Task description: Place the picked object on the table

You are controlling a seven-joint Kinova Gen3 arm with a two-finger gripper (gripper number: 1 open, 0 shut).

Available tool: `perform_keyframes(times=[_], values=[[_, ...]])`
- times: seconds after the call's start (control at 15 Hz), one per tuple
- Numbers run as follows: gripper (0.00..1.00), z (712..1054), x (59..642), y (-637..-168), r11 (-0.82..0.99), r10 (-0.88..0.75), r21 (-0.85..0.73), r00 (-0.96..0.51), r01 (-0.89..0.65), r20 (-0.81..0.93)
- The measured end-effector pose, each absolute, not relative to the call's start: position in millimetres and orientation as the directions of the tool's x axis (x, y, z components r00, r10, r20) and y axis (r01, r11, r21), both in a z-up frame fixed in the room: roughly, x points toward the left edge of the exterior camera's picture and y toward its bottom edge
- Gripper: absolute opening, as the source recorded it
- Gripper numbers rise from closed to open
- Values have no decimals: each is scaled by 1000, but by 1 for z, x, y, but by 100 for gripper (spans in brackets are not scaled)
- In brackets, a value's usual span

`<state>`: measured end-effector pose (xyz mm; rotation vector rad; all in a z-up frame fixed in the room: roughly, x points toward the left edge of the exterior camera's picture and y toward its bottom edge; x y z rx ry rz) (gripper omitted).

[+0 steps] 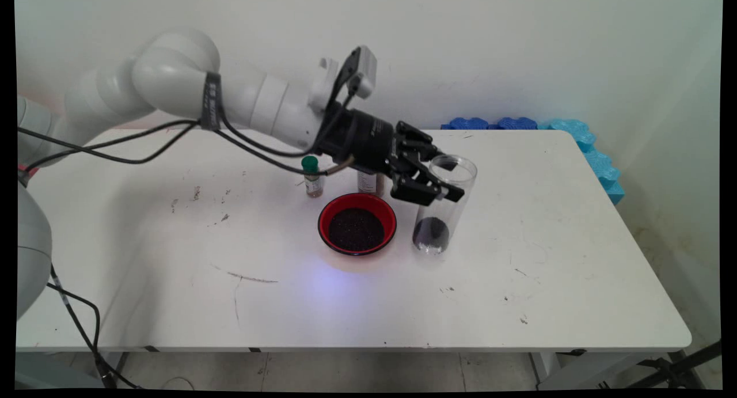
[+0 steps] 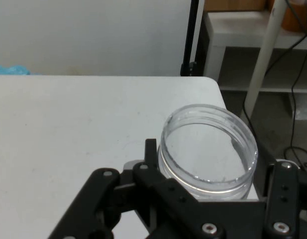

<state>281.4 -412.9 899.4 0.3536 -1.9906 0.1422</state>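
Two small jars are being partly hidden behind the arm in the main view: a green-capped jar [image 1: 311, 176] is showing most of its body, while only the lower part of a brown jar [image 1: 370, 183] is being seen under the wrist. The tool [image 1: 442, 192] is being held around the upper part of a tall clear cylinder [image 1: 443, 213], which is being held in the air above the white surface [image 1: 547, 237] with dark grains lying at its bottom. In the hand view the cylinder's open rim [image 2: 208, 144] is sitting between the two fingers [image 2: 158, 164], which are pressing at its sides, so the tool is being seen clasped on the cylinder. Just left of the cylinder a red bowl [image 1: 357, 223] filled with dark grains is resting. Blue foam pieces [image 1: 581, 136] are lying along the far right edge.
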Motion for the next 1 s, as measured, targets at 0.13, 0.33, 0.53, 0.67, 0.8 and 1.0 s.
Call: perform_keyframes(times=[0.13,0.33,0.53,0.67,0.8,1.0], values=[[0,890,277,-412,948,-183,52,-401,-315,897],[0,875,271,-411,944,-188,50,-404,-327,895],[0,862,267,-410,940,-197,54,-404,-338,893],[0,855,265,-410,937,-202,56,-404,-345,892],[0,849,264,-411,935,-206,58,-404,-350,891],[0,840,263,-411,930,-216,62,-404,-361,889]])
